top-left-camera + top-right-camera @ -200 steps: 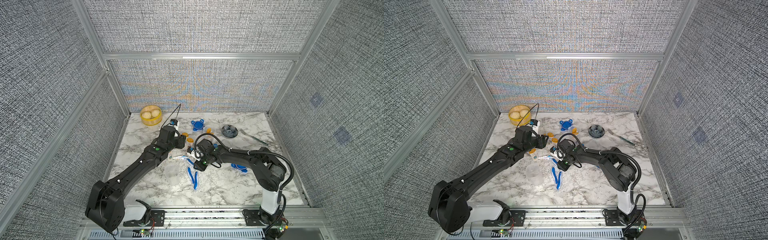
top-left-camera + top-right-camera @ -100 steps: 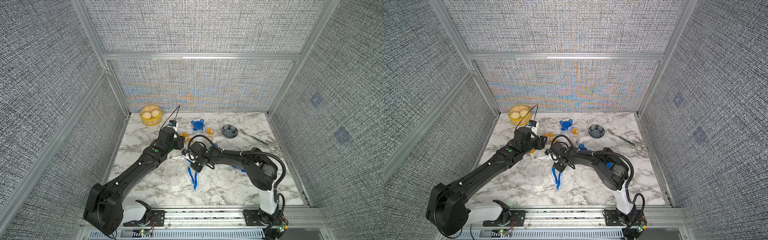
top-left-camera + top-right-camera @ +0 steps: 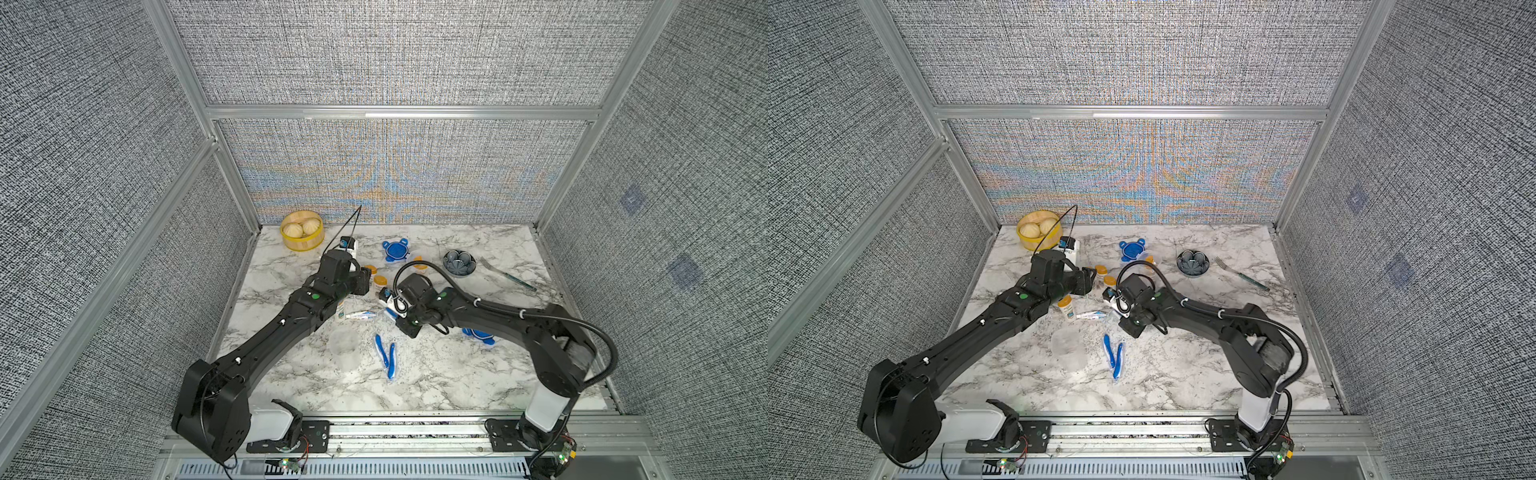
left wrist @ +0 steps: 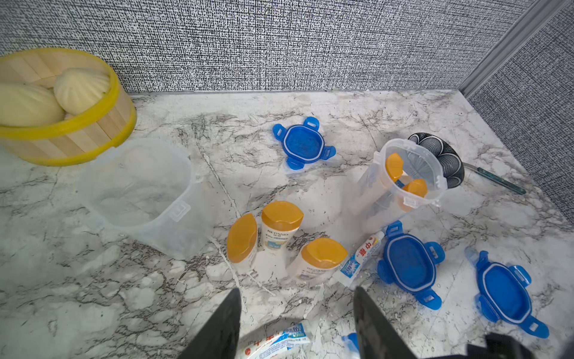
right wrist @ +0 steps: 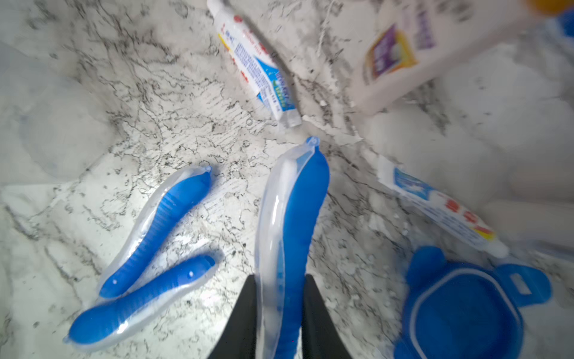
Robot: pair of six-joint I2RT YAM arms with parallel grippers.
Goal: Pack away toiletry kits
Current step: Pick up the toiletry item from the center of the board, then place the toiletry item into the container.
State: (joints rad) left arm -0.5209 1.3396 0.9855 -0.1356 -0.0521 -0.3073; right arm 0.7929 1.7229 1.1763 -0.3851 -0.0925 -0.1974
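Observation:
In the right wrist view my right gripper is shut on a blue toothbrush in a clear wrapper, which sticks out ahead of the fingers. Two more wrapped toothbrushes lie beside it on the marble; both top views show them. My left gripper is open and holds nothing, well above a toothpaste tube. Three orange-capped bottles stand ahead of it. A clear cup holds two such bottles. An empty clear cup stands upright. Blue lids lie loose.
A yellow steamer basket with buns stands at the back left. A dark flower-shaped dish and a fork lie at the back right. Another empty clear cup stands near the middle. A blue lid lies under the right arm.
My right gripper has shut on the toothbrush and risen a little. The left arm has hardly moved and its jaws stay open.

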